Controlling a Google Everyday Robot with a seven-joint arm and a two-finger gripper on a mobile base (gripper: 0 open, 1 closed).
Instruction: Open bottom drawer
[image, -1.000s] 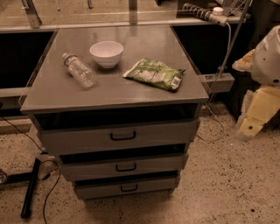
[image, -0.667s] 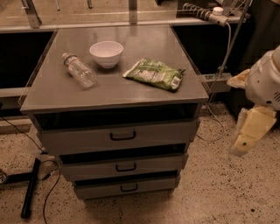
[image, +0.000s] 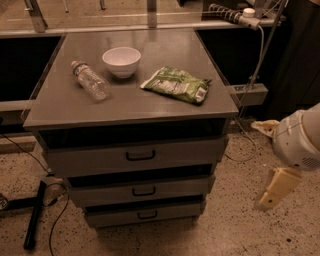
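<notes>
The bottom drawer (image: 115, 217) is the narrowest and lowest of three grey cabinet drawers, with a small black bar handle (image: 147, 215) at its centre. It sits flush and shut, just above the speckled floor. My gripper (image: 272, 192) hangs at the right edge of the view below a white arm joint (image: 299, 140). It is off to the right of the cabinet, at about the height of the middle drawer (image: 100, 194), and touches nothing. It holds nothing that shows.
The top drawer (image: 90, 159) is widest. On the cabinet top (image: 150, 102) lie a plastic bottle (image: 91, 80), a white bowl (image: 121, 61) and a green snack bag (image: 177, 84). Black cables and a dark bar (image: 36, 215) lie on the floor at left. A cable (image: 252, 75) hangs at right.
My arm and gripper have dropped lower and shifted slightly left, closer to the cabinet's right side. The drawers and the things on top have not moved.
</notes>
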